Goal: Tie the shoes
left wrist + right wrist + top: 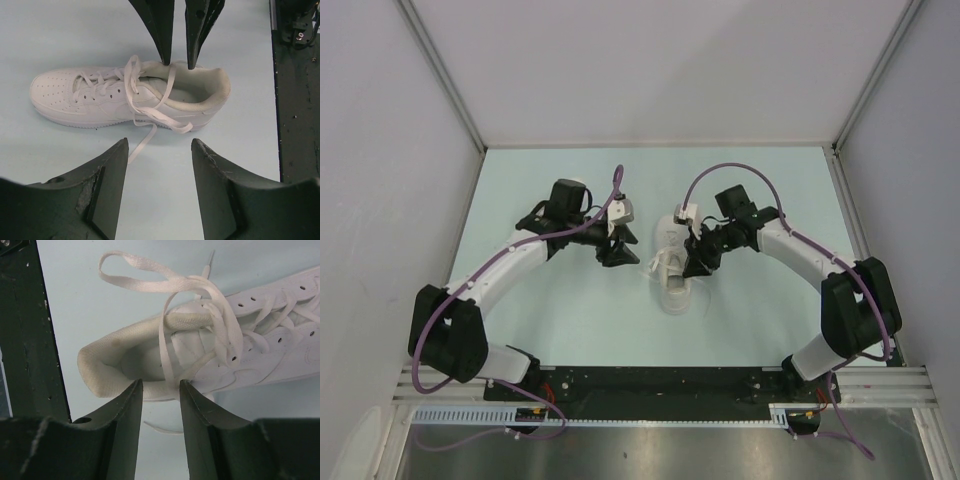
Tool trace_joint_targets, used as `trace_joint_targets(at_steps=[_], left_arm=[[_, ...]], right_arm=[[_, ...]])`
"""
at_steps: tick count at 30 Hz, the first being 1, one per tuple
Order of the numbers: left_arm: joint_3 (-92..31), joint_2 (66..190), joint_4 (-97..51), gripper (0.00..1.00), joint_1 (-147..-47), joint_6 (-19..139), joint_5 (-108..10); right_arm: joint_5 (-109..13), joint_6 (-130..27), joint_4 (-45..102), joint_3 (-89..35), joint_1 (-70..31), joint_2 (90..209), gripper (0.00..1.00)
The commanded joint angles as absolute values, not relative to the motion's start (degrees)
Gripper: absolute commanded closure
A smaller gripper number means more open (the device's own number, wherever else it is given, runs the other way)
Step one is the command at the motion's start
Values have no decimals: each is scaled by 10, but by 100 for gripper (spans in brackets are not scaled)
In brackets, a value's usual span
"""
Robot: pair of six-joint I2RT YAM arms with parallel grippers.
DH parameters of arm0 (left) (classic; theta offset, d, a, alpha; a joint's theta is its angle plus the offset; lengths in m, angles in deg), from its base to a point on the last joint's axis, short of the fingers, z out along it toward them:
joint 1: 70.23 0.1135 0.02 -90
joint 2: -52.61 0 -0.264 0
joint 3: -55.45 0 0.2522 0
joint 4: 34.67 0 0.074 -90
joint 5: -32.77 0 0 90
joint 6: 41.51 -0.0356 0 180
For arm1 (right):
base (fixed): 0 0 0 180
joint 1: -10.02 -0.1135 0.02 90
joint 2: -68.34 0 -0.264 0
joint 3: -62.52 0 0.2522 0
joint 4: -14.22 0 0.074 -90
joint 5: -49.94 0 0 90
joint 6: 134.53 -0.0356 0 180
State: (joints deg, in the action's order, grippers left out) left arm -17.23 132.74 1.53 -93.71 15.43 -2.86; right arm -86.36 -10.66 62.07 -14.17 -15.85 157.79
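One white shoe (672,272) lies on the pale table between my two grippers, toe toward the back wall. In the left wrist view the shoe (95,95) is side-on, its laces untied, and a loose lace end (142,145) trails on the table toward my left gripper (159,142). That gripper is open and holds nothing, a short way from the sole. My right gripper (158,383) is open at the shoe's collar (100,365) on the other side. A lace strand (164,352) runs down toward its gap, and a lace loop (145,282) lies beyond. Its fingertips (165,50) show above the heel opening.
The black base rail (650,385) runs along the near table edge and shows at the side of both wrist views, as the rail (295,110) and the rail (35,340). White walls close the table on three sides. Purple cables (720,175) arc over both arms.
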Motion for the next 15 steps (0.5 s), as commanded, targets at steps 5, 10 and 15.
trace_joint_targets(at_steps=[5, 10, 15], left_arm=[[-182, 1332, -3, 41, -939, 141, -14], [-186, 1336, -2, 41, -939, 139, -18], [-193, 1344, -3, 42, -939, 138, -17]], right_arm=[[-837, -64, 609, -127, -160, 1565, 60], [-825, -65, 594, -121, -162, 1567, 63], [-806, -69, 580, -108, -165, 1562, 77]])
